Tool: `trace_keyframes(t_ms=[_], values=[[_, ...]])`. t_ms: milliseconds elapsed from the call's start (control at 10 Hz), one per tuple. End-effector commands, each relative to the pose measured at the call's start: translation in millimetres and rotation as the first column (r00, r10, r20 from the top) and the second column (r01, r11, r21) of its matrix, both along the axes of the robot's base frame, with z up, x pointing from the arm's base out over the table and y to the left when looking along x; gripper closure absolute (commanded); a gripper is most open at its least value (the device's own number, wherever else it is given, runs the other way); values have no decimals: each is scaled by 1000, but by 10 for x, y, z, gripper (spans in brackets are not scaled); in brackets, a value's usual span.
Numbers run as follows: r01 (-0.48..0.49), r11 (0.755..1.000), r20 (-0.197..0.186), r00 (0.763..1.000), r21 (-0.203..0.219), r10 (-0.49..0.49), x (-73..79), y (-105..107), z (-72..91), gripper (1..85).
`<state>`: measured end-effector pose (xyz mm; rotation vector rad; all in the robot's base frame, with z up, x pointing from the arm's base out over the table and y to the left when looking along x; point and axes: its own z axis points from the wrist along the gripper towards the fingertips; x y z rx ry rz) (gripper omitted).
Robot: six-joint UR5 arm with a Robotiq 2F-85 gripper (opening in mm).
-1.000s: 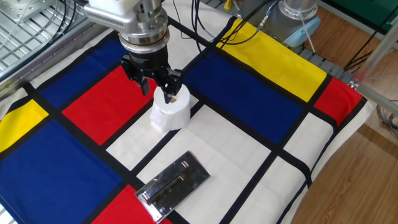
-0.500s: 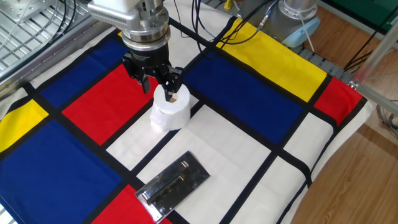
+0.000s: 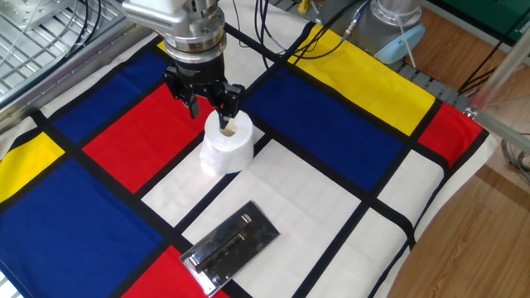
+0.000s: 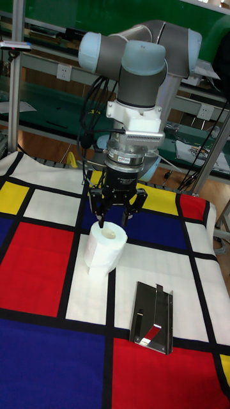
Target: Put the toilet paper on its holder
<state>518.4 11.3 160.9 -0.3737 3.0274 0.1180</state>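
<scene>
The roll [image 3: 227,147] stands on end on a white square of the checked cloth [image 3: 348,124], tan core up, with a loose sheet hanging down its side, and the holder [image 3: 230,247] lies flat well apart from it, toward the near edge of the cloth. The gripper [image 3: 212,106] hangs right over the roll with its jaws apart, one finger [image 4: 101,216] dipping toward the core and the other outside the rim; whether either is touching the paper I cannot tell from here. The roll looks soft, so my worry is that a pinch across just one wall would crush it or let it slip and swing once lifted. If the finger catches the rim instead of entering the core, the roll could tip and wander off. The loose sheet may drag or unwind on the way to the holder, and threading the core onto that slim bar looks fussy: a crooked grip on the roll would likely shove the shiny plate along the cloth instead
</scene>
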Motion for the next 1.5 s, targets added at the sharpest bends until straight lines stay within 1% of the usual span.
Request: trace_keyframes(t_ms=[0,100,200,300,600,700,800,900,1100,1400], values=[[-7,1000,-15,1000,-6,7,-62,-32,-4,297],[-8,1000,-32,999,-20,7,-50,-9,15,287],[-7,999,-44,999,-43,6,1,0,53,287],[-8,1000,-38,999,-21,8,34,70,44,287],[-11,1000,-33,999,-20,11,45,70,42,287],[-22,999,-31,999,-39,21,49,23,39,287],[-29,999,-31,999,-42,28,49,15,39,287],[-27,999,-19,999,-33,26,81,38,42,287],[-21,1000,-8,1000,-20,21,109,74,46,287],[-15,1000,-10,1000,-16,15,105,82,46,290]])
